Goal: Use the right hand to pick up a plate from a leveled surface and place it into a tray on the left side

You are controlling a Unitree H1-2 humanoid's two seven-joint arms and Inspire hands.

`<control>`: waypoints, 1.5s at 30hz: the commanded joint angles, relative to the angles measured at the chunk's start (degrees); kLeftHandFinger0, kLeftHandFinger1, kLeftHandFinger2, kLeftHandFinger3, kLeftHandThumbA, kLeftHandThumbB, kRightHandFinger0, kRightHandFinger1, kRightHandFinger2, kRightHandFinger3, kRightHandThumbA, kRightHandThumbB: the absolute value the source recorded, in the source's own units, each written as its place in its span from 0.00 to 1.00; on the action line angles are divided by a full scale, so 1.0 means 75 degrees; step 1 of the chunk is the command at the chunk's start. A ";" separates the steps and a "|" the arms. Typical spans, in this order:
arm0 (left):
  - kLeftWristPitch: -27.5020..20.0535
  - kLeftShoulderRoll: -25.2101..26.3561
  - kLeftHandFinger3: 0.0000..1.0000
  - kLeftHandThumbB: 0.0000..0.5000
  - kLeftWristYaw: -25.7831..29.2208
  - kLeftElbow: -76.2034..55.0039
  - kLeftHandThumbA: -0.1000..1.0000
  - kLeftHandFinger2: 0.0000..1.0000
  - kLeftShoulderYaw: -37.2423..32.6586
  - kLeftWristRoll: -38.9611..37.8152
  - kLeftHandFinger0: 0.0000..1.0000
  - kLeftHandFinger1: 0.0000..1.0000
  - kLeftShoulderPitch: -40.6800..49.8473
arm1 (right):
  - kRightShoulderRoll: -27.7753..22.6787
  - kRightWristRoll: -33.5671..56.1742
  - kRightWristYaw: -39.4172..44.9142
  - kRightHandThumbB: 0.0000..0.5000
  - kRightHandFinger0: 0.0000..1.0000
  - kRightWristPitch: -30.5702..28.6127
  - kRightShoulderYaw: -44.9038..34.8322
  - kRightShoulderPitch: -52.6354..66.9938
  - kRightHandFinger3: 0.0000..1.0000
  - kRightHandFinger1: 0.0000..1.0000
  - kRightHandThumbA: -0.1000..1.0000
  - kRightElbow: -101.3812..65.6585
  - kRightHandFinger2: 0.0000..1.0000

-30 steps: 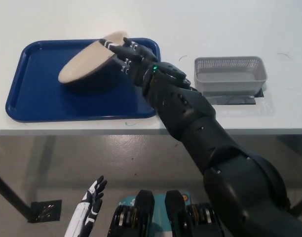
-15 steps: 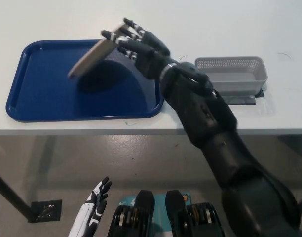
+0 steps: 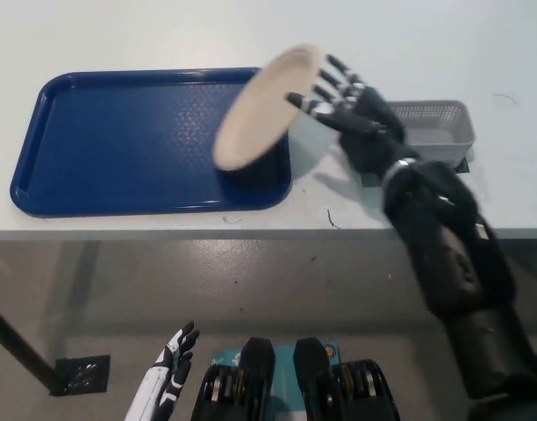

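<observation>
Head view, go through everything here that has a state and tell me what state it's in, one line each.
Round tan plate: tilted, held off the table above the tray's right edge.
Blue plastic tray: flat on the table, nothing lying in it.
Grey mesh basket: upright, partly hidden.
Black right hand: open, with the plate against it.
White left hand: open, resting low.

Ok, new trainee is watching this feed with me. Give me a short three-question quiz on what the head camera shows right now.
1. True or false: the plate lies flat inside the blue tray.
2. Which hand holds the plate? A) the white left hand B) the black right hand C) a person's hand
3. Fill in: right of the tray on the white table stands a grey mesh ____.

Key
1. False: the plate is tilted, held in the air over the tray's right edge.
2. B: the left hand rests low at the lower left, below the table edge.
3. basket
</observation>
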 commanded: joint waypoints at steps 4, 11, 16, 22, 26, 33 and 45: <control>-0.0304 0.0210 1.00 0.41 -0.0078 -0.0218 1.00 1.00 -0.0069 0.0120 1.00 1.00 -0.0045 | -0.3394 0.1264 -0.1149 0.98 1.00 0.1012 -0.0145 -0.1852 1.00 1.00 1.00 -1.0293 1.00; -0.0332 0.0223 1.00 0.40 -0.0148 -0.0175 1.00 1.00 -0.0121 0.0069 1.00 1.00 -0.0008 | -0.3195 0.1314 -0.1190 0.74 1.00 0.1012 0.0109 -0.1225 1.00 1.00 1.00 -1.0293 1.00; -0.0260 0.0244 1.00 0.41 -0.0089 -0.0259 1.00 1.00 -0.0077 0.0116 1.00 1.00 -0.0014 | -0.3294 0.1869 -0.1225 0.64 1.00 0.1012 -0.0246 -0.0885 1.00 1.00 1.00 -1.0035 1.00; -0.0242 0.0253 1.00 0.41 -0.0119 -0.0269 1.00 1.00 -0.0089 0.0074 1.00 1.00 -0.0017 | -0.3756 0.1946 -0.1460 0.71 1.00 0.1012 -0.0504 -0.0478 1.00 1.00 1.00 -1.0275 1.00; -0.0294 0.0235 1.00 0.41 -0.0102 -0.0188 1.00 1.00 -0.0143 0.0170 1.00 1.00 -0.0055 | -0.4187 0.2354 -0.0850 0.79 1.00 0.0052 -0.1140 0.0720 1.00 1.00 1.00 -1.0293 1.00; -0.0136 0.0248 1.00 0.42 -0.0201 -0.0210 1.00 1.00 -0.0160 0.0044 1.00 1.00 -0.0156 | -0.3377 0.1259 0.1482 0.92 1.00 -0.4352 -0.0571 0.5976 1.00 1.00 1.00 -1.0293 1.00; -0.0422 0.0124 1.00 0.41 -0.0085 -0.0160 1.00 1.00 -0.0218 0.0066 1.00 1.00 0.0143 | -0.1660 -0.3334 0.1731 0.71 1.00 -0.5122 0.1305 1.0123 1.00 1.00 1.00 -0.8286 1.00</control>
